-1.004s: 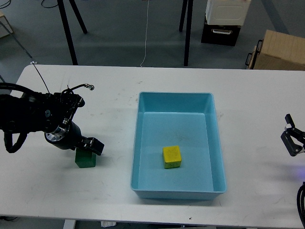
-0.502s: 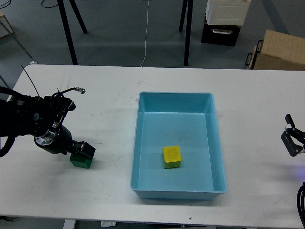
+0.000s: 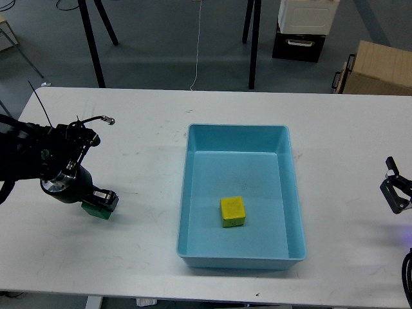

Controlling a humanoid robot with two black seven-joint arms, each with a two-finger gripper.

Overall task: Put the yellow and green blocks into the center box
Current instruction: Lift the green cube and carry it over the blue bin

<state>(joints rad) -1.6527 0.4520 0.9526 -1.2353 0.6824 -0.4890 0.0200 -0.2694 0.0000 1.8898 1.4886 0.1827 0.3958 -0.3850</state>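
Left gripper [image 3: 101,199], dark and seen partly end-on in the head view, sits low over the white tabletop [image 3: 148,257] at about 9 o'clock from the light blue rectangular plastic box [image 3: 239,259]. Its two fingers seem pressed around the small green cube block [image 3: 96,211], which peeks out just beneath them at 6 o'clock; how wide they stand cannot be told for sure. That green block looks tilted, one corner turned toward the table's near edge, and its sides look about equal, so no long axis shows. Bare white surface lies between it and the box's left wall, and more toward the near edge.

Inside the box, the small yellow cube block [image 3: 232,212] rests flat on the floor, toward the near half, apart from all four walls, its sides nearly square with them.

At 3 o'clock, by the table's right edge, the right gripper [image 3: 398,192] hovers with fingers parted, holding nothing, well apart from the box.
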